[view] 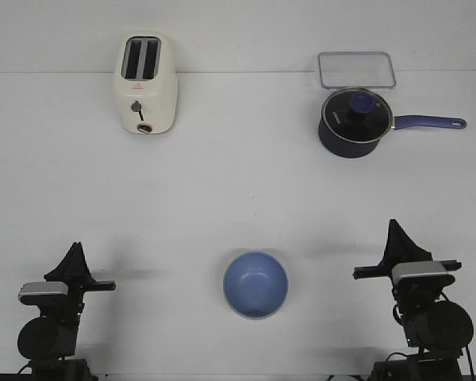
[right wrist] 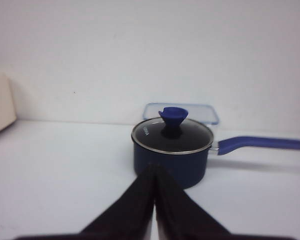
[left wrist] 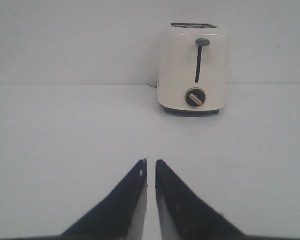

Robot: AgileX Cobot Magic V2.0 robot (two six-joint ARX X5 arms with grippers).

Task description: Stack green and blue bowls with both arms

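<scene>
The periwinkle blue bowl point(view: 255, 284) sits upright and empty at the front middle of the white table point(view: 222, 182), between the two arms. No green bowl shows in any view. My left gripper point(view: 77, 248) rests at the front left, well left of the bowl, empty, with only a thin slit between its fingers; in the left wrist view point(left wrist: 151, 162) it points toward the toaster. My right gripper point(view: 395, 227) is moving in the air at the front right, well right of the bowl, shut and empty; in the right wrist view point(right wrist: 155, 167) it points toward the saucepan.
A cream toaster point(view: 146, 83) stands at the back left and shows in the left wrist view point(left wrist: 194, 70). A dark navy lidded saucepan point(view: 355, 123) with a long handle stands at the back right, and shows in the right wrist view point(right wrist: 172, 150). A clear lidded container point(view: 356, 70) lies behind it.
</scene>
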